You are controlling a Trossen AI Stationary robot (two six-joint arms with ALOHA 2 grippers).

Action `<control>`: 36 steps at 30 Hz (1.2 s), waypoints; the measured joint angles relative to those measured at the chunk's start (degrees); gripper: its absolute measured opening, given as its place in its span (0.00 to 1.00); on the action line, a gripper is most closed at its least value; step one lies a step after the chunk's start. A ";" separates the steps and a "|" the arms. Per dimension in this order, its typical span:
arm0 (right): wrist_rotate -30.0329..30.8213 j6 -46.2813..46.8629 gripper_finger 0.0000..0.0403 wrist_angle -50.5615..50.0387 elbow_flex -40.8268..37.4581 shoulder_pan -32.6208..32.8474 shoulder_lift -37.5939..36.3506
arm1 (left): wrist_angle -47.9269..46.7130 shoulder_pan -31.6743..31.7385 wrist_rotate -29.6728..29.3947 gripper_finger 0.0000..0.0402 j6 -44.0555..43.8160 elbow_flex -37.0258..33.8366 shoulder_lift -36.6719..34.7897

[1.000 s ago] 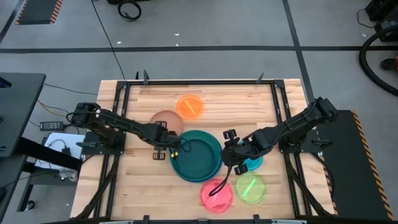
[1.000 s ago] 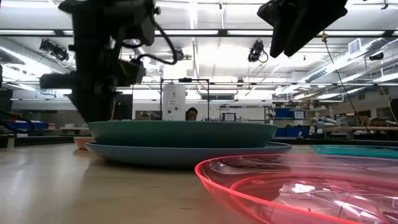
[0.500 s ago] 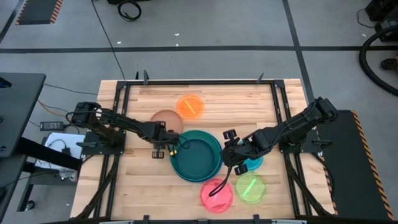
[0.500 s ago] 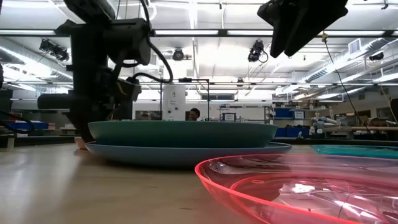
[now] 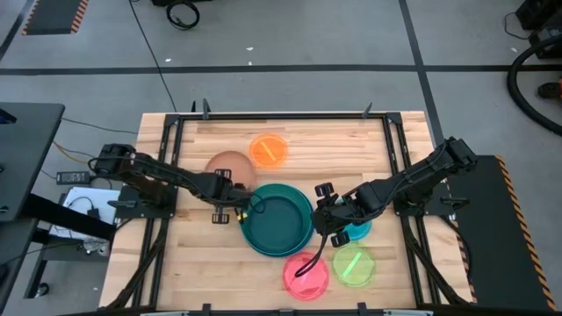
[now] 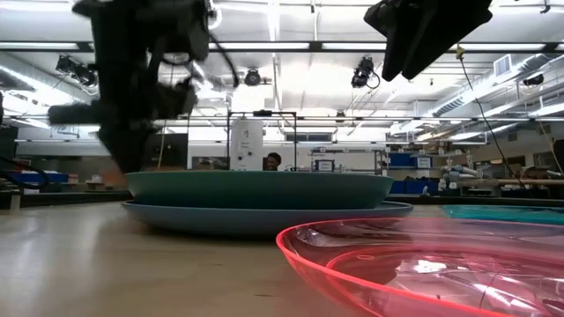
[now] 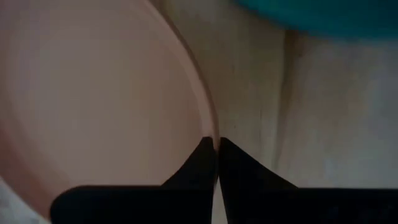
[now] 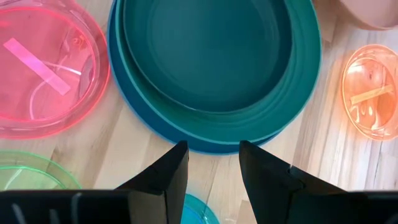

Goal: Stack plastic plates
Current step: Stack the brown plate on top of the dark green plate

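A tan plate (image 5: 230, 168) sits left of a stack of large plates (image 5: 277, 219): blue at the bottom, teal-green on it, dark teal on top. My left gripper (image 5: 232, 191) is shut on the tan plate's near rim. My right gripper (image 5: 327, 212) hangs open above the stack's right edge with nothing between its fingers (image 8: 211, 163). An orange plate (image 5: 268, 150) lies farther back. Pink (image 5: 306, 275), lime (image 5: 354, 264) and cyan (image 5: 356, 232) plates lie at the near right. My left gripper pinches the tan plate's rim (image 7: 214, 138) between its two fingers, one on the plate's inner side and one outside. The fingers come from above and lie across the rim. Whether the plate is clear of the table I cannot tell.
Black rails frame the wooden table (image 5: 202, 263) on its left, right and far sides. In the low view the pink plate (image 6: 423, 273) stands close in front of the stack (image 6: 256, 189). Bare wood shows at the near left and the far right.
My left gripper has shut on the tan plate's rim and drawn a little toward the table's left edge. The tan plate has shifted slightly left with it, away from the stack.
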 joint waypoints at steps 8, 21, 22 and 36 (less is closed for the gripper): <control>0.00 -0.35 0.38 0.51 0.00 -0.01 0.00 | -1.30 -4.70 -0.61 0.03 -0.55 7.30 -2.75; 1.27 1.99 0.38 -6.20 0.00 -0.07 -0.02 | 6.14 -10.96 1.06 0.03 1.77 16.89 4.98; 1.29 2.44 0.38 -7.02 0.00 -0.07 -0.02 | 6.48 -11.27 1.48 0.03 2.63 18.36 6.35; 1.36 5.42 0.38 -9.61 0.00 -0.01 -0.02 | -0.83 -16.44 5.57 0.03 9.35 35.77 21.56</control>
